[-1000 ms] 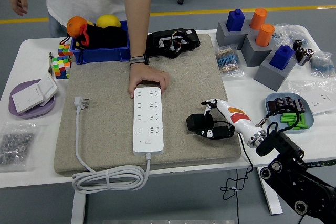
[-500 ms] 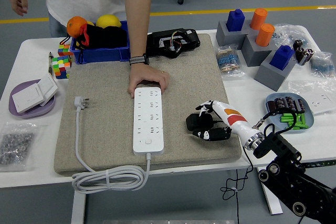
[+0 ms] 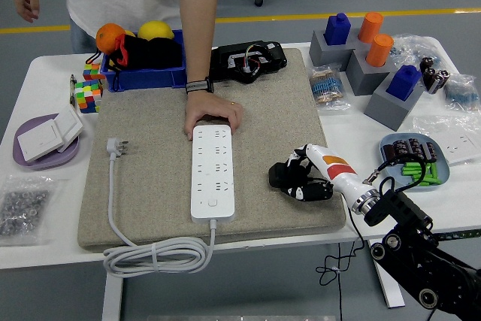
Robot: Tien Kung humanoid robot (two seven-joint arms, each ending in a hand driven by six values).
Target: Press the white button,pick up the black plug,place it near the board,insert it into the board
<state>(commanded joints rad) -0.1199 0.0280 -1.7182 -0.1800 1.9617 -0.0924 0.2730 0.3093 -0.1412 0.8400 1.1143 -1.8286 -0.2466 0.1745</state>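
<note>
1. A white power strip (image 3: 212,174) lies lengthwise on a grey felt mat (image 3: 150,178) that covers the middle of the white bench (image 3: 37,249).
2. A person's hand (image 3: 213,116) presses flat on the strip's far end.
3. The strip's white cable (image 3: 154,252) coils at the mat's near edge and runs up the left side to a white plug (image 3: 117,146).
4. The robot's right hand (image 3: 307,180) comes in from the lower right, its fingers curled around a black plug (image 3: 282,176) on the mat, to the right of the strip and apart from it.
5. A blue bin (image 3: 143,77) holding fruit stands at the mat's far left corner.
</note>
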